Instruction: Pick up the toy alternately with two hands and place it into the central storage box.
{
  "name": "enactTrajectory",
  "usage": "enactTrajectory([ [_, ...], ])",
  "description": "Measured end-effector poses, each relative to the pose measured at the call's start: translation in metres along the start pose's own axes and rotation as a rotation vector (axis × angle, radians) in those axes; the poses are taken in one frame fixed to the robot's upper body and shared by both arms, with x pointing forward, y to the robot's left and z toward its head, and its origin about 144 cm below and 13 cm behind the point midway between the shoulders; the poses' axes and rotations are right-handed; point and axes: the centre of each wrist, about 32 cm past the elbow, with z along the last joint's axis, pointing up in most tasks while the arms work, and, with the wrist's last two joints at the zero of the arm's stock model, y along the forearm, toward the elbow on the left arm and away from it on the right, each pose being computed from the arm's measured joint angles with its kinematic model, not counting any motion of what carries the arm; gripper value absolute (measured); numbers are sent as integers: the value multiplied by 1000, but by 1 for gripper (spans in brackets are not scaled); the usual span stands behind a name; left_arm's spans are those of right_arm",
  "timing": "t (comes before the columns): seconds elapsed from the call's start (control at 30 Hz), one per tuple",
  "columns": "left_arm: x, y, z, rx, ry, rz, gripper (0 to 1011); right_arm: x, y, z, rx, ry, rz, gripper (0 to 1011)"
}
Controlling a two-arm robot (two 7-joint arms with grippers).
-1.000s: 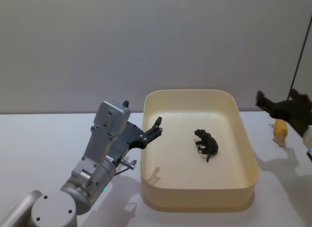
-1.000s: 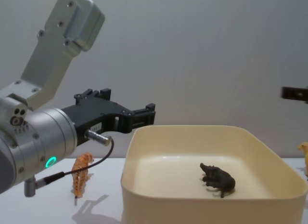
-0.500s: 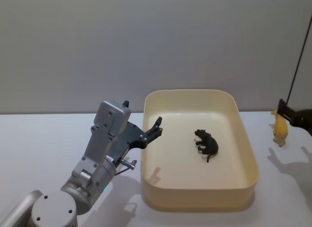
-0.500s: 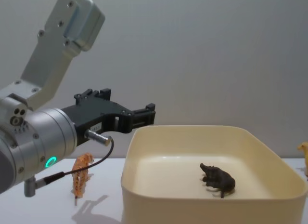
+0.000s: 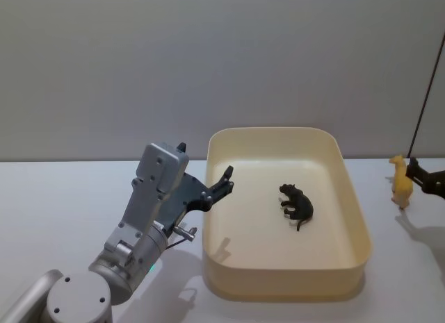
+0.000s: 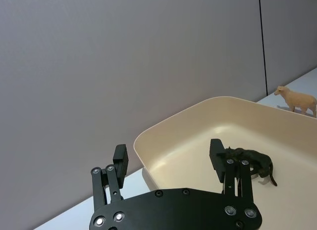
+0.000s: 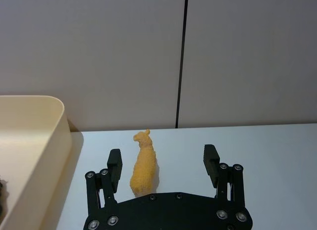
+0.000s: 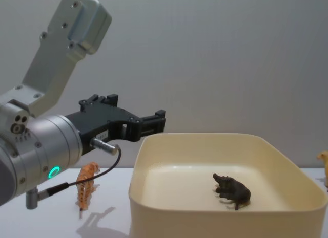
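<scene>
The central storage box [image 5: 285, 284] is a cream-yellow tub in the middle of the table, with a dark animal toy [image 5: 297, 205] lying inside. My left gripper [image 5: 224, 181] hangs open over the tub's left rim with nothing in it; the left wrist view shows its fingers [image 6: 216, 152] spread above the tub [image 6: 163, 136] and the dark toy [image 6: 250, 161]. A yellow llama toy [image 5: 400, 181] stands right of the tub. My right gripper [image 5: 418, 173] is low beside it. In the right wrist view that gripper [image 7: 163, 163] is open, and the llama [image 7: 143, 164] stands between its fingers, untouched.
An orange tiger toy [image 8: 87, 185] stands on the table left of the tub [image 8: 205, 206], under my left arm. A plain grey wall closes off the table's back.
My right gripper has dropped and drawn back to the right, from above the llama to low beside it. The left arm, tub and dark toy have not moved.
</scene>
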Motion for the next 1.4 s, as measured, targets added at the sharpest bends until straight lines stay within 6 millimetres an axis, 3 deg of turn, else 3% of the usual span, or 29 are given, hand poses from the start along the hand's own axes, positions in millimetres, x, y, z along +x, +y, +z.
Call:
enactTrajectory([
  [1.03, 0, 0, 0, 0, 0, 0, 1001, -31, 51, -42, -80, -86, -47, 1001],
  [1.17, 0, 0, 0, 0, 0, 0, 1001, -33, 54, -45, -84, -94, -50, 960],
  [1.4, 0, 0, 0, 0, 0, 0, 1001, -37, 58, -48, -89, -102, -53, 784],
])
